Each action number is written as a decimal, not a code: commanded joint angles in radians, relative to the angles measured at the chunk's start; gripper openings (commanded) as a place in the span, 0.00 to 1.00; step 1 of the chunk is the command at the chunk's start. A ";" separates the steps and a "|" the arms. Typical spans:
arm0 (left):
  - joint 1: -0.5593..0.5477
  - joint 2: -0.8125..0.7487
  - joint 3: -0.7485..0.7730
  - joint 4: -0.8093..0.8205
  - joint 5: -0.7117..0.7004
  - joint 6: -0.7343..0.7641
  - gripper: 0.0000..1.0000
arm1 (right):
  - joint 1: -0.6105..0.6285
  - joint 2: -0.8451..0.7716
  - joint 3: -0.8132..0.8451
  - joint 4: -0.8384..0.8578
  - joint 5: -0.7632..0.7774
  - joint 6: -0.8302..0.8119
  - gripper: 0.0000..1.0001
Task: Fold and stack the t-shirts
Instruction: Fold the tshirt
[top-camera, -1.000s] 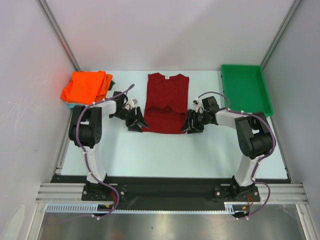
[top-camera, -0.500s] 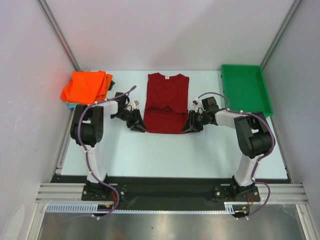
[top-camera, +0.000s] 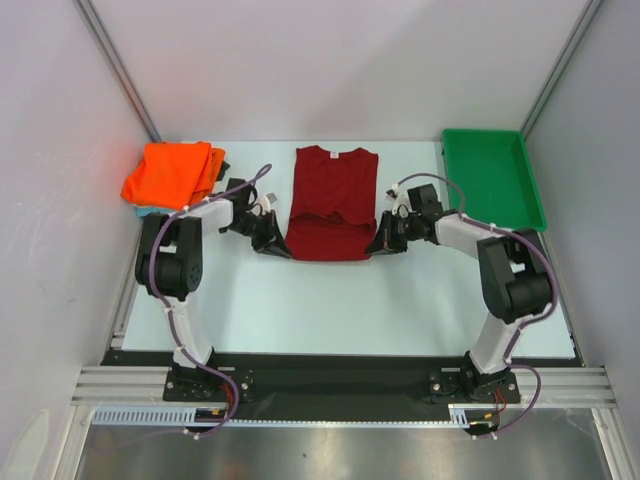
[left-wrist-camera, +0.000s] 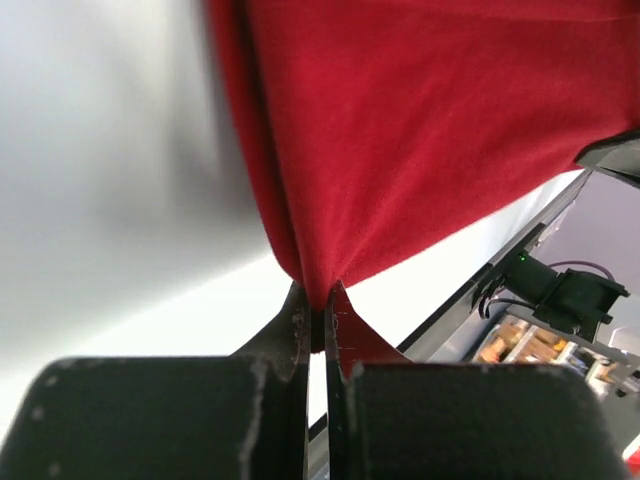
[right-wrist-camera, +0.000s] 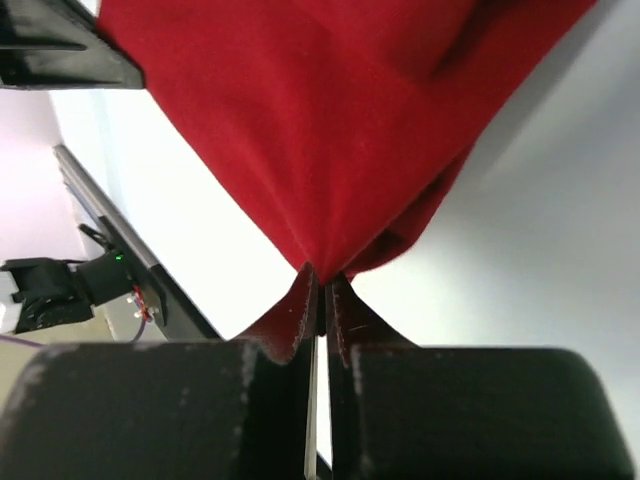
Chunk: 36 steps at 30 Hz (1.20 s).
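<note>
Two grippers (left-wrist-camera: 318, 303) (right-wrist-camera: 322, 288) on maroon t-shirt (top-camera: 331, 205)

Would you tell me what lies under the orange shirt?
A teal edge shows beneath the orange shirt, and something dark at its right side; the rest is covered, so I cannot tell what they are.

Top view from above-behind, wrist views close along left tool (left-wrist-camera: 318, 305) and right tool (right-wrist-camera: 322, 290), all sharing maroon t-shirt (top-camera: 330, 205).
</note>
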 joint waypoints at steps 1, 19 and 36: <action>-0.005 -0.139 0.061 -0.004 0.007 0.052 0.00 | -0.033 -0.162 0.003 -0.057 -0.043 -0.049 0.01; -0.048 -0.510 -0.152 0.011 0.035 0.009 0.00 | -0.066 -0.448 -0.069 -0.245 -0.066 -0.146 0.00; -0.008 -0.066 0.494 0.001 -0.063 0.079 0.00 | -0.129 0.085 0.553 -0.110 -0.092 -0.172 0.00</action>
